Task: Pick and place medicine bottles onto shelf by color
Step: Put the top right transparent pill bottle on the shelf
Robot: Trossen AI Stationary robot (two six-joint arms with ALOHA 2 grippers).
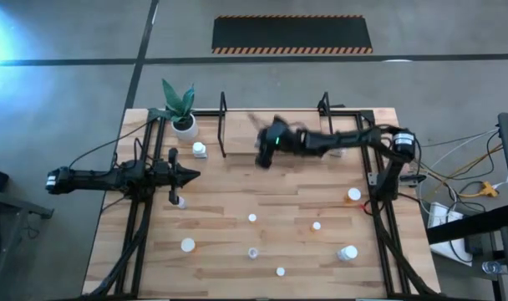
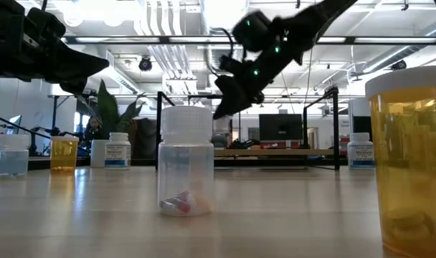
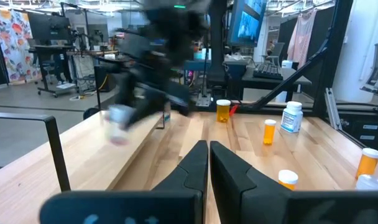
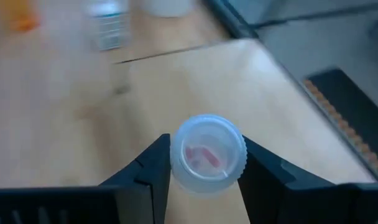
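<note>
Right end effector (image 4: 204,163): closed on a clear bottle (image 4: 207,160) with a pale cap, 1 dark finger pressed to each side; something pink shows inside the bottle.
Right arm: reaches from the counter's right edge toward the shelf (image 1: 237,134) at the far side; its end effector (image 1: 265,152) is smeared in the high view, so the bottle cannot be made out there.
Left end effector (image 3: 209,163): fingers shut together with nothing between them, hovering over the counter (image 1: 287,251) near its left side.
Shelf: a light board in a thin black wire frame; the right arm covers part of it.
Loose bottles: in the high view a white bottle (image 1: 200,150) stands just beside the plant pot (image 1: 185,127); an orange bottle (image 1: 353,195) stands near the right arm's base; a white-capped bottle (image 1: 347,252) stands near the right front. Others show only as small white caps, body colours hard to tell.
Low view: a clear bottle (image 2: 186,162) stands close to the camera; an orange bottle (image 2: 411,158) is cut off at the right edge.
</note>
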